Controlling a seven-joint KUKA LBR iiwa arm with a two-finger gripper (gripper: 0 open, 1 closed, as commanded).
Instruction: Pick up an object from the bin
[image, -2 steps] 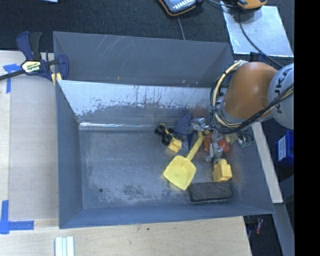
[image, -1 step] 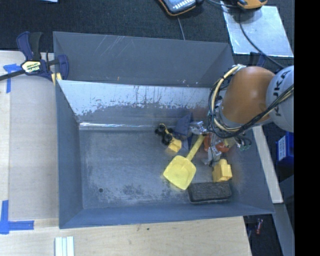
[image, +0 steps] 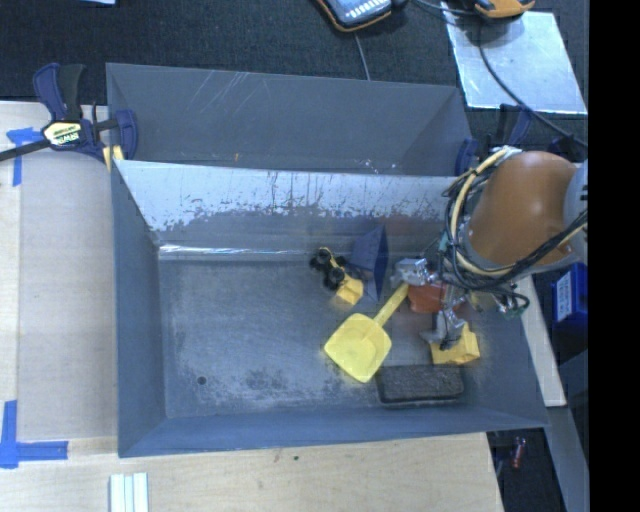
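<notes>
My gripper (image: 446, 322) hangs low at the right end of the bin floor, under the arm's orange cover. Directly below it and touching its tip lies a small yellow block (image: 461, 348). A red-brown chunk (image: 425, 297) sits just to the left of the gripper, with a small grey metal piece (image: 411, 269) behind it. A yellow toy shovel (image: 360, 345) lies to the left, its handle pointing up toward the red-brown chunk. A dark grey flat sponge-like block (image: 420, 384) rests near the front wall, just below the yellow block.
A dark blue cone-shaped thing (image: 372, 255) leans at the back wall. Beside it is a small black and yellow toy (image: 335, 272). The bin's right wall slopes up close to the gripper. Bare floor spreads over the left half.
</notes>
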